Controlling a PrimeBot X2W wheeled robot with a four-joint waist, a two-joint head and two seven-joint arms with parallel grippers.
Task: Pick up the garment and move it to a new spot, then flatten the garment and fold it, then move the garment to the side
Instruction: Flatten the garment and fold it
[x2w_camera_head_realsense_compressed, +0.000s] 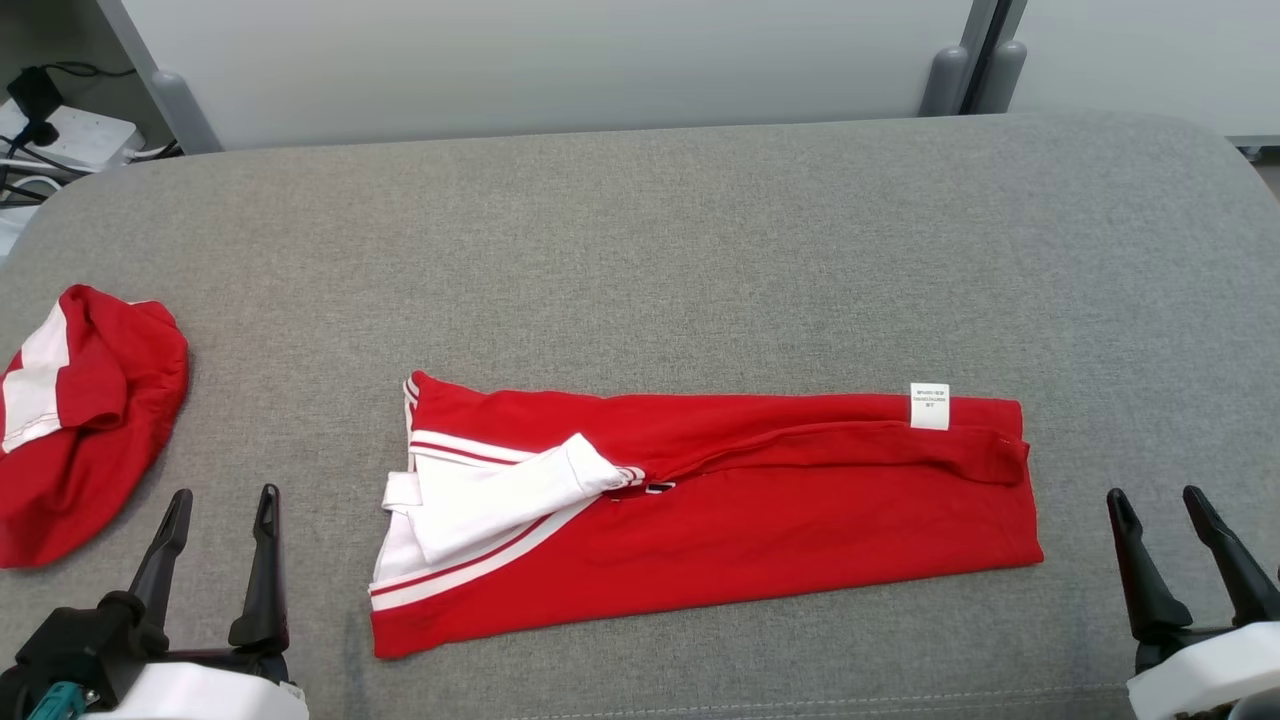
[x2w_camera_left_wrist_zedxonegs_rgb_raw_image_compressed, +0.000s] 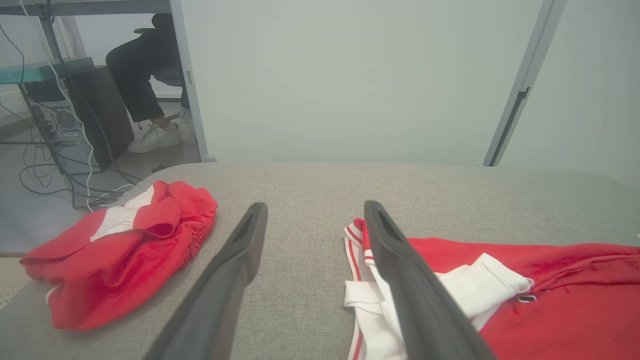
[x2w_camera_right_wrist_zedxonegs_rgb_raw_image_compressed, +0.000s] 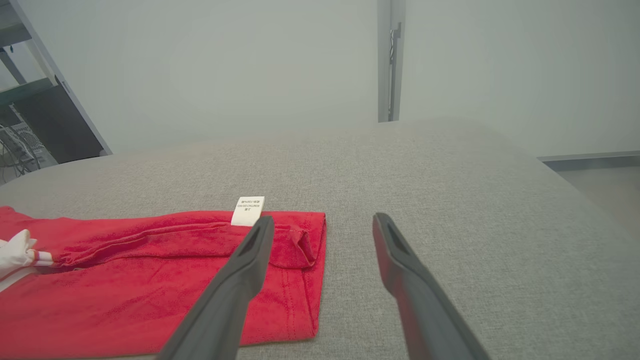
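We've got the long folded red-and-white cloth garment lying in the middle of the grey fabric surface — nothing touching it. Our left gripper and right gripper flank it, both spread wide, empty.

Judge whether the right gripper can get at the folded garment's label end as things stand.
Probably yes: the right gripper stands open beside the garment, only bare grey cushion between them.

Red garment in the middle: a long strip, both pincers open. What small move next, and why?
Probably move the right pincer forward and inward to the near right corner of the red garment. It lies as a long strip, folded only lengthwise; that end is closest to the right pincer, which, like the left pincer, stands open and empty.
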